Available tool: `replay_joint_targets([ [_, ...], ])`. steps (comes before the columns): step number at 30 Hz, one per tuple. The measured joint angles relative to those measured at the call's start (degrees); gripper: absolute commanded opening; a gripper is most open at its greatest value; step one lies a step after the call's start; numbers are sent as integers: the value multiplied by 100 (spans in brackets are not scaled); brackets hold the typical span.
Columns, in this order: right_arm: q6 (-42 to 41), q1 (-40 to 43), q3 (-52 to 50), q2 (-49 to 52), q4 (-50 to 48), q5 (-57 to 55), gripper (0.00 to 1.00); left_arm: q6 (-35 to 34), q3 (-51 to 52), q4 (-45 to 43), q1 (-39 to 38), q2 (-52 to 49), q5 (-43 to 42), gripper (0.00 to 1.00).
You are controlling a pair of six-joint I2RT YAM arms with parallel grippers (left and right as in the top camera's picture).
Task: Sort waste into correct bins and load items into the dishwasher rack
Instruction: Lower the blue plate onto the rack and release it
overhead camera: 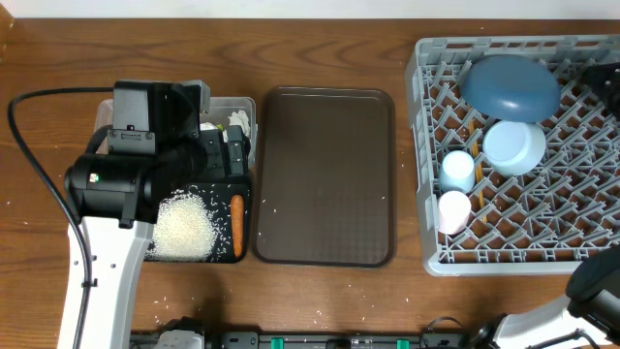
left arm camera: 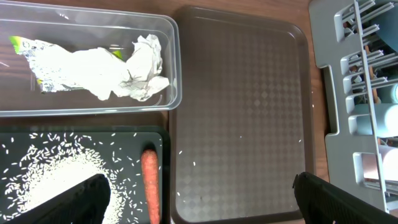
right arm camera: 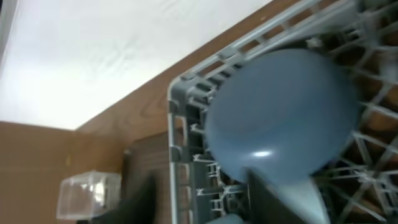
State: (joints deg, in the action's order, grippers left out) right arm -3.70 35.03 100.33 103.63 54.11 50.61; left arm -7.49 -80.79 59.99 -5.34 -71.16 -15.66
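Observation:
The grey dishwasher rack (overhead camera: 422, 145) at the right holds a dark blue dish (overhead camera: 511, 85), a light blue bowl (overhead camera: 514, 145), a light blue cup (overhead camera: 457, 170) and a pink cup (overhead camera: 453, 210). At the left, the clear tub (left arm camera: 174, 62) contains crumpled tissue (left arm camera: 134, 71) and a green-and-yellow wrapper (left arm camera: 25, 46). The black tray (left arm camera: 124, 140) carries rice (left arm camera: 56, 180) and a carrot (left arm camera: 150, 186). My left gripper (left arm camera: 205, 205) hangs open and empty above where the clear tub and the black tray meet. My right gripper (right arm camera: 205, 202), blurred, is open beside the dark blue dish (right arm camera: 280, 118), holding nothing.
A large dark brown serving tray (overhead camera: 325, 174) lies between the bins and the rack, with a few stray rice grains on it. More grains dot the wooden table (overhead camera: 320, 310) near the front edge. The left arm (overhead camera: 126, 174) covers part of both bins.

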Motion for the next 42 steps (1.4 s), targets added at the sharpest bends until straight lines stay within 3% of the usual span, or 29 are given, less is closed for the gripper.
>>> replay_joint_targets([
  [3,249,-376,-2,2,129,-247,1,0,0,-2,0,0,0,97],
  [9,704,-1325,-2,31,208,-1416,4,0,0,-2,2,0,2,97],
  [16,695,-2033,-2,105,295,-2889,1,0,0,-2,0,0,0,97],
  [24,81,-2059,-22,111,750,-4273,1,0,0,0,0,0,0,96],
  [37,-286,-1985,-1270,114,-96,-4763,1,0,-2,0,0,0,0,97],
  [42,-365,-1950,-1290,92,-105,-4723,1,0,0,0,0,0,0,97],
])
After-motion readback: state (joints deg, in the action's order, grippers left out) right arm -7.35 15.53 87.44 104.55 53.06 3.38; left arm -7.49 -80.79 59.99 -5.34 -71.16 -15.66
